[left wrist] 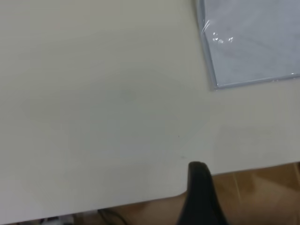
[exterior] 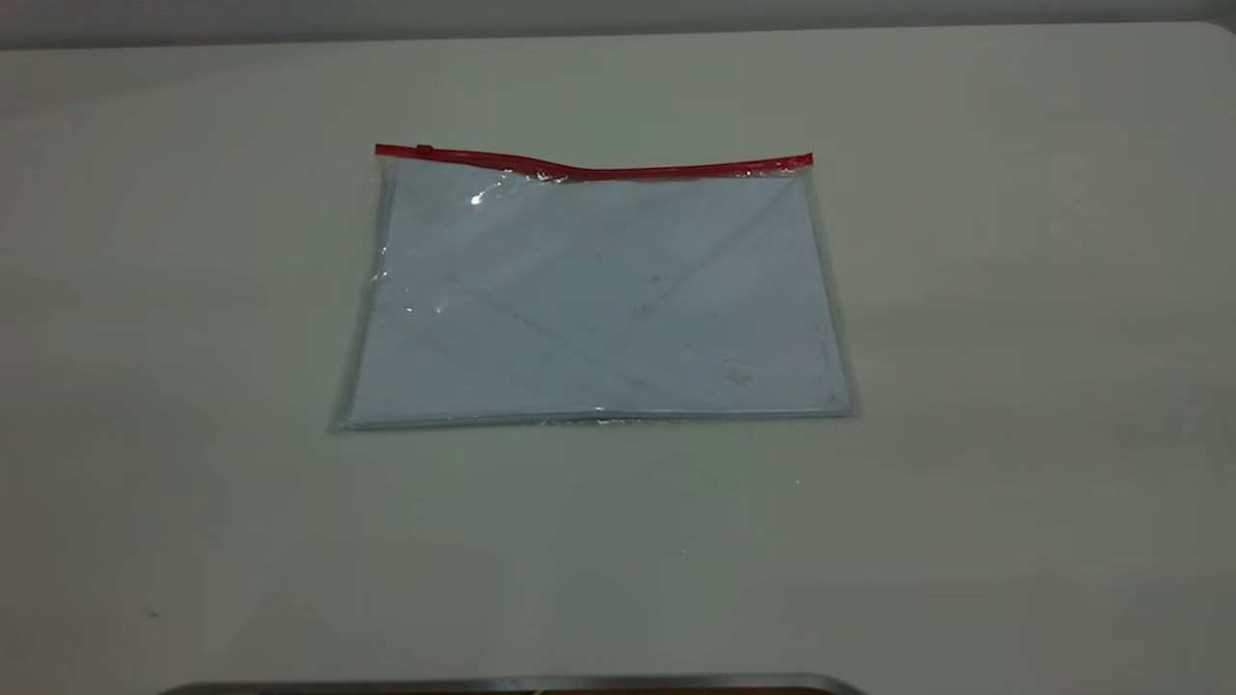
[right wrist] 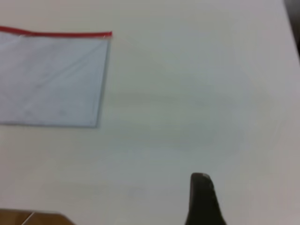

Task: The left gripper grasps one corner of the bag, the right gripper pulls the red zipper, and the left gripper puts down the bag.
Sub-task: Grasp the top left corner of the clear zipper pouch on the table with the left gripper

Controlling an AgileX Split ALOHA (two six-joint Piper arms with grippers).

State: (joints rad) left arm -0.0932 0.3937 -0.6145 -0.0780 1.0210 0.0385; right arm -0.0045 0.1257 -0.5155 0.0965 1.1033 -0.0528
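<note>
Pale worktop (exterior: 1014,405), bag (exterior: 599,299) flat mid-worktop, red zipper (exterior: 599,170) toward far edge, left end effector (left wrist: 202,197) and right end effector (right wrist: 202,199) near front edge, well apart from bag, openings cannot be told.

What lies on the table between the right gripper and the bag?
Nothing: in the right wrist view only bare white table separates the right gripper from the bag, which lies flat with its red zipper along one edge.

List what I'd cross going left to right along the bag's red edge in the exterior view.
Bare table → bag corner → slider tab → red zipper → far corner → bare table.
</note>
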